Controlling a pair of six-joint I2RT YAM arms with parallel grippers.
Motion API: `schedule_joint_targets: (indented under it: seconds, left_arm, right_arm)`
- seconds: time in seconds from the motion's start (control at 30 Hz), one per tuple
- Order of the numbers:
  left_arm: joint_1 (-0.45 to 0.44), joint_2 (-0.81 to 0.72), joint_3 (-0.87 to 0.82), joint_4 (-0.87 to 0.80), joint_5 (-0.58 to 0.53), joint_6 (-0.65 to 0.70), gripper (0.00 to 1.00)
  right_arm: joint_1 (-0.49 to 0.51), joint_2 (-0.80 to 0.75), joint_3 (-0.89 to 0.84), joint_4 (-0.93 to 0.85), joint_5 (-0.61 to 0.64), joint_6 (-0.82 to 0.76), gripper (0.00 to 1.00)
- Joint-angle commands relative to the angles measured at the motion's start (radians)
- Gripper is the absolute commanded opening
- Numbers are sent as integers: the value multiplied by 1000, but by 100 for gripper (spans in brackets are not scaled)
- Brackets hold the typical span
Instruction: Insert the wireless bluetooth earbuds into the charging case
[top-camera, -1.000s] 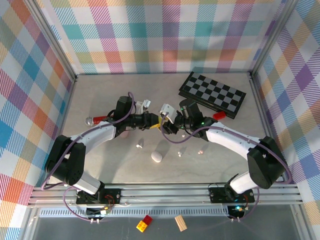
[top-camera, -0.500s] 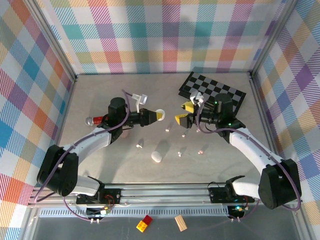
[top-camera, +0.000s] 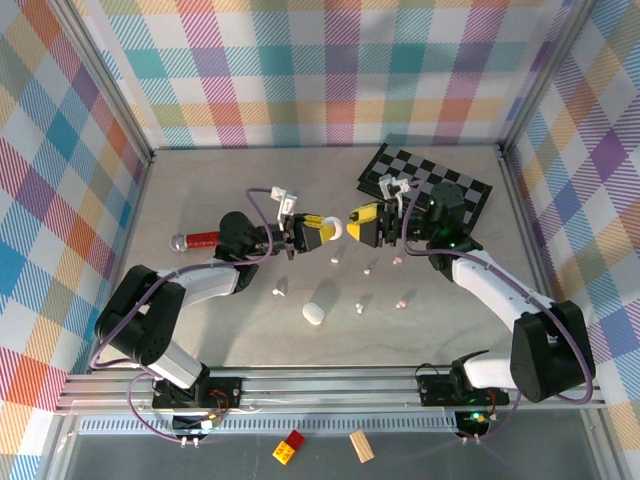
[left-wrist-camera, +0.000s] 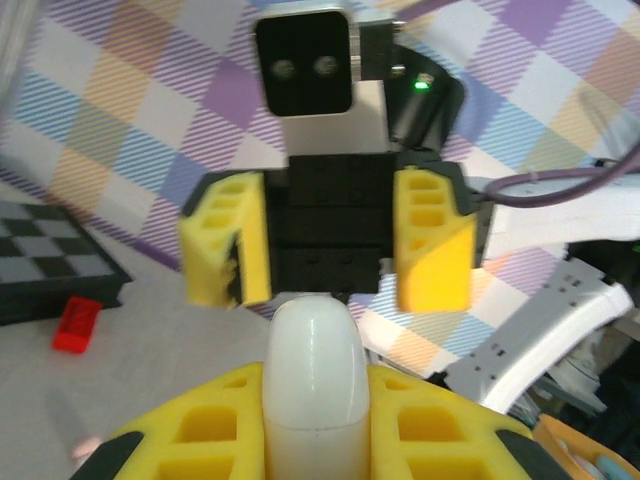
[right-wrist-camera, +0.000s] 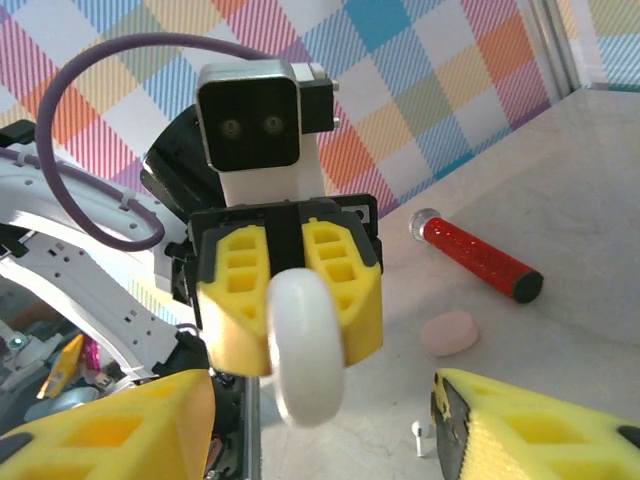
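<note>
My left gripper (top-camera: 312, 232) (left-wrist-camera: 312, 410) is shut on a white pebble-shaped charging case (top-camera: 331, 231) (left-wrist-camera: 312, 345) and holds it up off the table; the case looks closed. My right gripper (top-camera: 362, 222) (right-wrist-camera: 322, 440) faces it a short way to the right, open and holding nothing. The left wrist view has the right gripper (left-wrist-camera: 330, 245) head-on, just beyond the case. The right wrist view has the left gripper (right-wrist-camera: 292, 335) pinching the case (right-wrist-camera: 306, 370) edge-on. Several tiny earbuds (top-camera: 367, 268) (top-camera: 403, 300) (top-camera: 276, 291) lie loose on the table below, one (right-wrist-camera: 418, 433) near my right finger.
A second white case (top-camera: 314, 314) lies nearer the arm bases. A pink case (right-wrist-camera: 450, 332) and a red glitter stick (top-camera: 200, 240) (right-wrist-camera: 475, 255) sit on the left. A folded chessboard (top-camera: 430, 185) lies at the back right, with a small red block (left-wrist-camera: 76, 324) near it.
A second ago both grippers met at the case. The right one then opened and drew back. Now the two have closed in again, the left still carrying the case.
</note>
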Motion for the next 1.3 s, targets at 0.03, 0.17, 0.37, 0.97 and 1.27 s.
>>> schedule_joint_targets:
  seconds: [0.03,0.17,0.37,0.97,1.27]
  left_arm:
    - [-27,-11,37,107,62,1,10]
    - [-33,-12,43,106,65,-7,10]
    - [-38,-6,52,106,63,-17,10]
    - [-37,21,53,107,62,-41,18]
    - [-27,-3,27,106,37,-7,46]
  right_arm:
    - [29,15,21,45,-26,-4,51]
    - [45,23,25,56,-39,-5,44]
    - [48,17,22,50,-55,-7,35]
    - [47,-1,27,-8,-29,-53,4]
    - [45,-10,24,-12,4,-61,1]
